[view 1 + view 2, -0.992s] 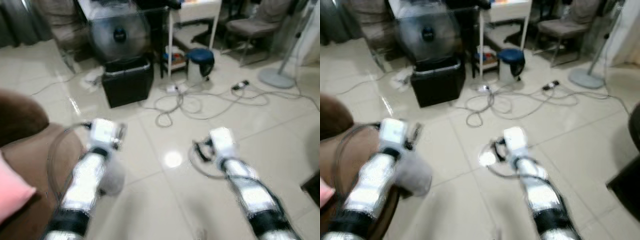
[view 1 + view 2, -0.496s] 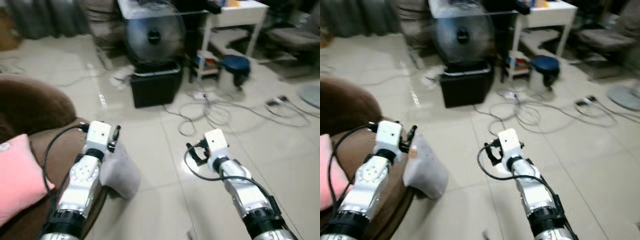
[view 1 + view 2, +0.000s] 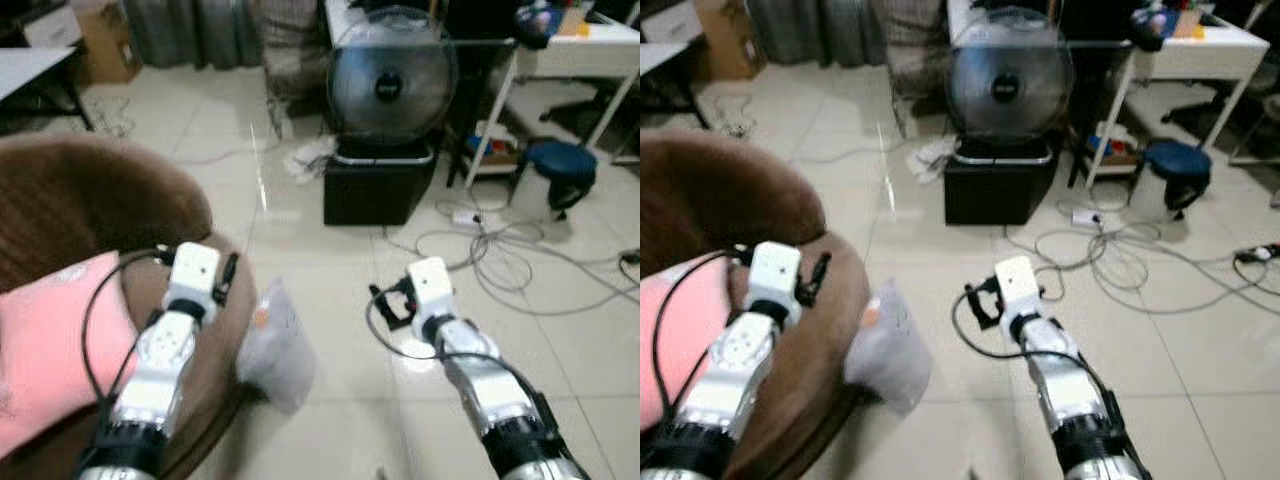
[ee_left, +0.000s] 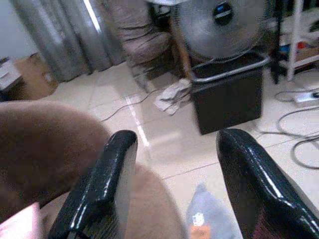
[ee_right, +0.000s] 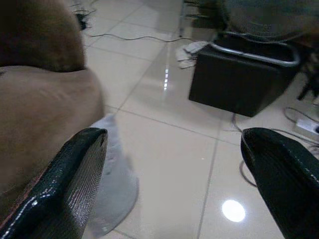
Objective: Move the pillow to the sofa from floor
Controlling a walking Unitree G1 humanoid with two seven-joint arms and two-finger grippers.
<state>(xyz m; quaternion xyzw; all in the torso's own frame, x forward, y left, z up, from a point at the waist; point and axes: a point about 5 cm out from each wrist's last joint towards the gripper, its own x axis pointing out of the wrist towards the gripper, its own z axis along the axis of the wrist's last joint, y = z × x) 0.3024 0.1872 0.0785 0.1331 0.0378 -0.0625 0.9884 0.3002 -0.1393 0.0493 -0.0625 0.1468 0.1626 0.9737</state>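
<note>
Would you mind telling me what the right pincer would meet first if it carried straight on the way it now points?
Probably the tiled floor: the open right pincer points forward and down at bare tile, with the grey pillow and brown sofa off to one side and the black box farther ahead. Depth is unclear.

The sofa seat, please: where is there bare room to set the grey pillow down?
Bare brown seat lies between the pink cushion and the sofa arm's front edge, under the left gripper. The grey pillow leans against that arm on the floor.
</note>
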